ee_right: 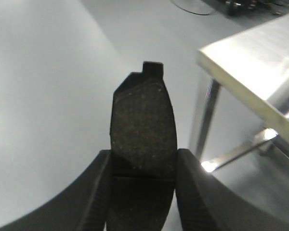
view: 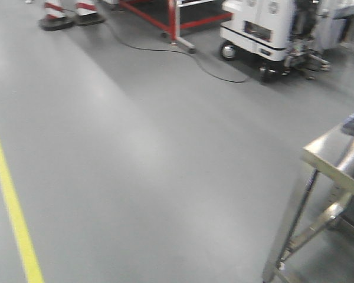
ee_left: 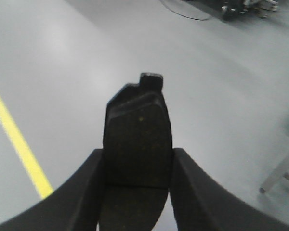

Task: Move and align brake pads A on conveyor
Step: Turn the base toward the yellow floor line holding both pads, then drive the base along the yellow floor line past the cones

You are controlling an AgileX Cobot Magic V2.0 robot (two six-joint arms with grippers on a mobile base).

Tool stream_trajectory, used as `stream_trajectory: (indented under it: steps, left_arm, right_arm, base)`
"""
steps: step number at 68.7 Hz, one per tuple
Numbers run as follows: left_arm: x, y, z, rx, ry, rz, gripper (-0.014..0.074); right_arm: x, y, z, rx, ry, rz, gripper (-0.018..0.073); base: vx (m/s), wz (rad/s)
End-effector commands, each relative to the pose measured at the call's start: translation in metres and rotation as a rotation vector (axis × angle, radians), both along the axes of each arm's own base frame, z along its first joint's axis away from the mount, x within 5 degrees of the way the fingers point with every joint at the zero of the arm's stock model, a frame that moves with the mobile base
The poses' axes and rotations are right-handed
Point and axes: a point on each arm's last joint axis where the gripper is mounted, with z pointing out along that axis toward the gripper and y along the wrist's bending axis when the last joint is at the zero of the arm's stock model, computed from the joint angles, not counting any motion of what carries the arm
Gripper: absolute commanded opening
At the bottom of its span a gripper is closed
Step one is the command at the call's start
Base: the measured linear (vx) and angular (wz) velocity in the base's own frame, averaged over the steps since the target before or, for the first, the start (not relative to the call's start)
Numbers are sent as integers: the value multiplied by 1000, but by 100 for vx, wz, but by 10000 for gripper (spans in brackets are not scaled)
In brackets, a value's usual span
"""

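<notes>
As each hovers above the floor [ee_left: 62,48], left jaws clamp brake pad [ee_left: 137,139], right jaws another pad [ee_right: 143,130]

Brake pads: two, left brake pad [ee_left: 137,137] and right brake pad [ee_right: 143,125]
Grippers: two, left gripper [ee_left: 138,154] and right gripper [ee_right: 143,159]
Striped cones [view: 54,15]: two
Steel counter [view: 333,162]: one
Yellow floor line [view: 13,206]: one
Black cable [view: 159,49]: one
White wheeled machine [view: 259,26]: one
Red frame [view: 174,20]: one

The left gripper [ee_left: 138,153] has two broad, matte black fingers [ee_left: 82,192] with smoothly curved outlines tapering towards the tips, and the right gripper [ee_right: 143,153] has the same black curved fingers [ee_right: 86,192], faintly ribbed along their inner edges.
</notes>
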Motion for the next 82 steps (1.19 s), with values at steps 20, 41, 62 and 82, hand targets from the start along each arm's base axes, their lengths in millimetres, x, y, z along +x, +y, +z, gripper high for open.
stream_trajectory:
  steps: [20, 41, 62, 82]
  left_arm:
    - [3, -2, 15, -15, -101, -22, -6]
    - [3, -2, 15, -15, -101, -22, -6]
    - [3, -2, 15, -15, -101, -22, -6]
    - [3, -2, 15, -15, -101, -22, -6]
  right_arm:
    - [4, -1, 17, 5, -111, -20, -11]
    - [4, -1, 17, 5, -111, -20, -11]
    - [4, -1, 17, 5, -111, -20, -11]
    - [4, -1, 17, 5, -111, -20, -11]
  base:
    - [-7, 64]
    - [-1, 44]
    - [7, 27]
    - [14, 29]
